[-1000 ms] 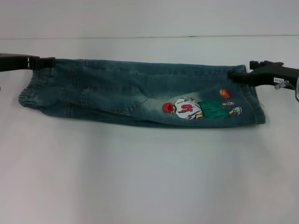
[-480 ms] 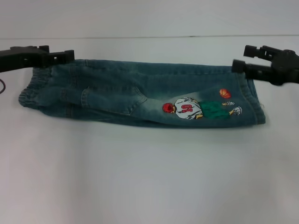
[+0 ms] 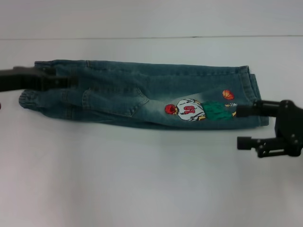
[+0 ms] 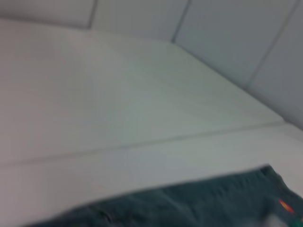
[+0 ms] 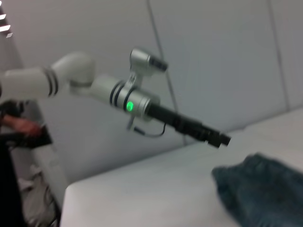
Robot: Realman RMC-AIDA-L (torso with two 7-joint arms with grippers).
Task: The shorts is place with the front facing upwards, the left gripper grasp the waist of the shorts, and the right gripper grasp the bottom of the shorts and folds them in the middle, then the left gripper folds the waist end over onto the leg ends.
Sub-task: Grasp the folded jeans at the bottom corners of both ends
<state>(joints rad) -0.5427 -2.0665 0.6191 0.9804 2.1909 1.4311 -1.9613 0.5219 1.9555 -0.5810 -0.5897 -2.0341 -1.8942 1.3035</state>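
Denim shorts (image 3: 142, 97) are lying folded lengthwise; left gripper (image 3: 71, 81) hovering over waist, unreadable; right gripper (image 3: 241, 126), fingers spread, hanging beside hems

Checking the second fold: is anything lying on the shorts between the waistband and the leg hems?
Nothing visible. The shorts lie half-folded; between waistband and leg hems there is only denim. The left tool hovers at the waist end, the right tool by the hems.

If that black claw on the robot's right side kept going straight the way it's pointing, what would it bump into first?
Probably the shorts: the right gripper points leftward, its upper finger already over the leg ends beside the cartoon patch. Its height above the cloth is unclear.
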